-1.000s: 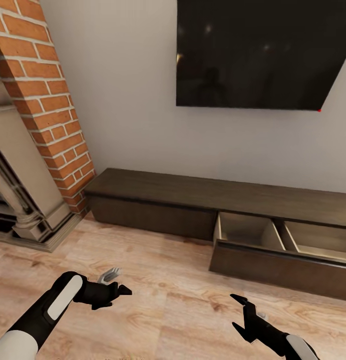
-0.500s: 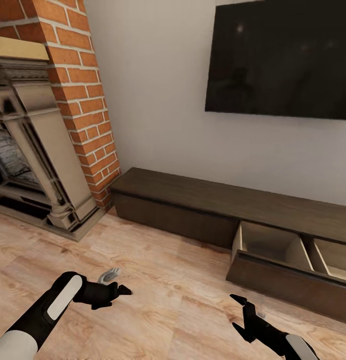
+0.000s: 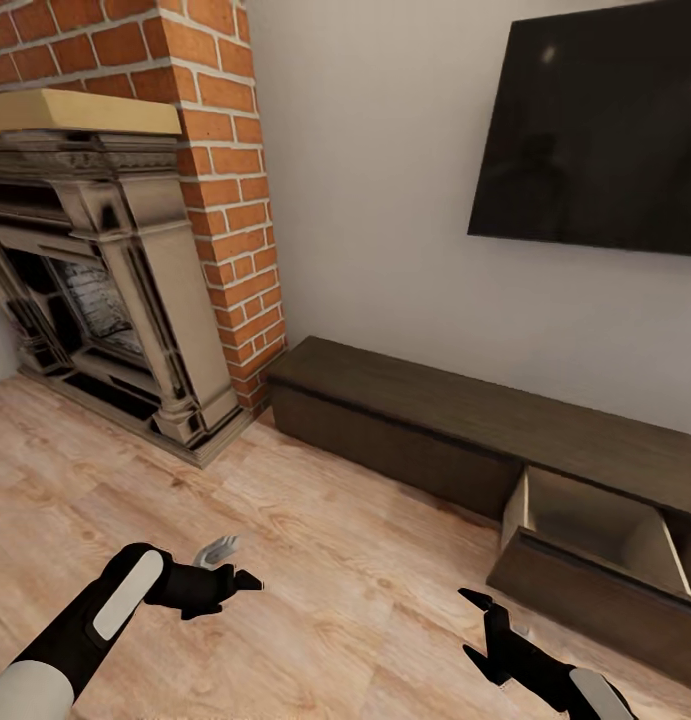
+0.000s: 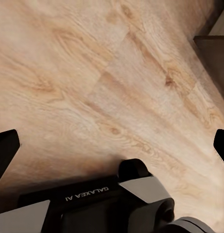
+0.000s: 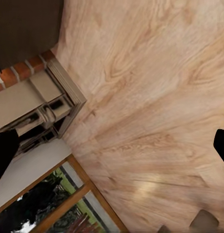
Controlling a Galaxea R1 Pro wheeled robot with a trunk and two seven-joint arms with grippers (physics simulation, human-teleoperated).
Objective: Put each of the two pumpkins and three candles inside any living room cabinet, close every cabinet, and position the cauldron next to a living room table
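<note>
The cabinet [image 3: 505,440] runs from centre to lower right of the head view, one drawer [image 3: 595,560] pulled open; it is stiff wood, probably best pushed on its flat front. Bare floor [image 3: 335,540] leaves wide room. Left gripper [image 3: 230,570] and right gripper [image 3: 475,625] are spread, empty.

Head view high, facing down toward cabinet [image 3: 455,425] and fireplace [image 3: 115,290], both wrist views close over shared plank floor [image 4: 92,73]
</note>
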